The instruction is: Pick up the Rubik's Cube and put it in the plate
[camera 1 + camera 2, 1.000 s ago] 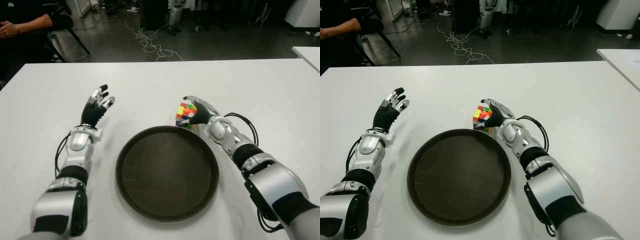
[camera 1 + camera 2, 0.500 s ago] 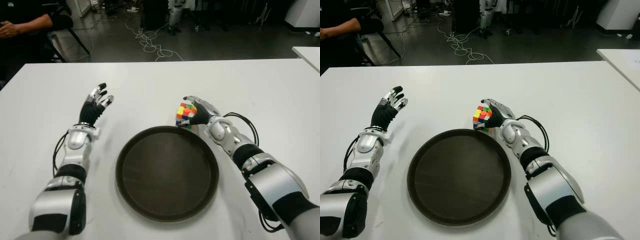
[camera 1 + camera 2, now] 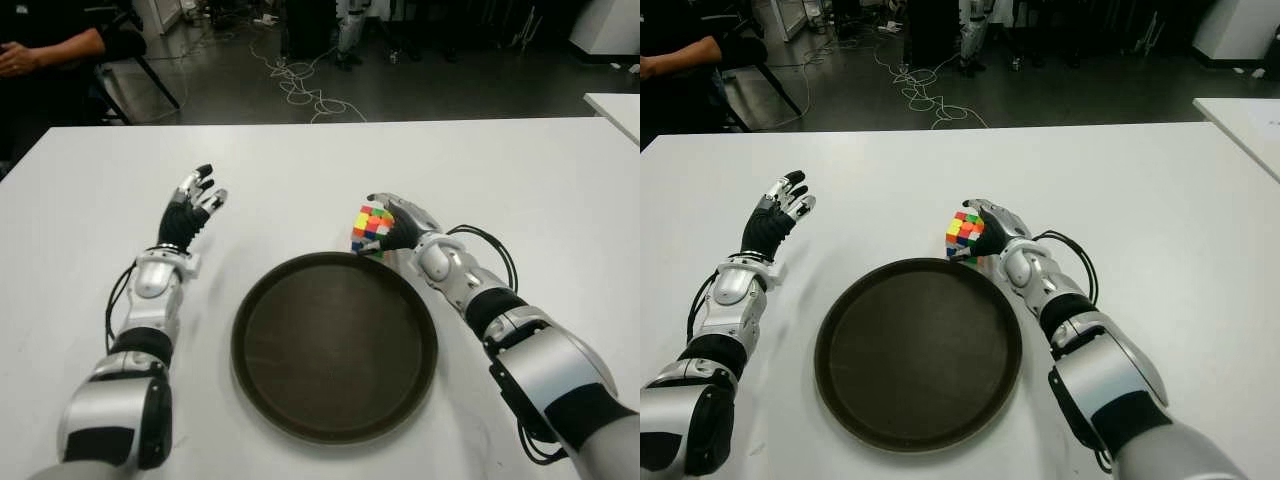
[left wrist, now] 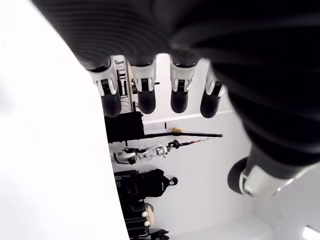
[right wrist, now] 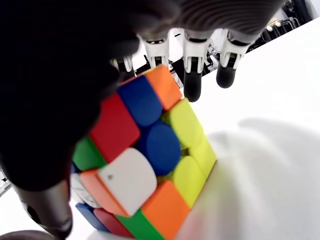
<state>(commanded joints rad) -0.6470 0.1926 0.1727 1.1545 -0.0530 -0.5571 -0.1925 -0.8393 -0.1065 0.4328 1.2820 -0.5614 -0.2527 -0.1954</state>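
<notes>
The Rubik's Cube [image 3: 371,229] shows its multicoloured tiles just beyond the far rim of the round dark brown plate [image 3: 335,345], right of centre. My right hand [image 3: 396,222] wraps it from the right, fingers around the far side and thumb at the near side. Up close, the cube [image 5: 145,165] sits tilted against the palm, fingertips [image 5: 192,85] reaching past it. Whether it touches the table [image 3: 300,190] I cannot tell. My left hand [image 3: 194,201] hovers left of the plate, fingers [image 4: 145,95] spread and holding nothing.
A seated person's arm [image 3: 45,50] shows at the far left, beyond the table edge. Cables [image 3: 300,85] lie on the dark floor behind. The corner of a second white table [image 3: 615,105] stands at the far right.
My left hand has barely moved. The right hand and the cube have stayed in place.
</notes>
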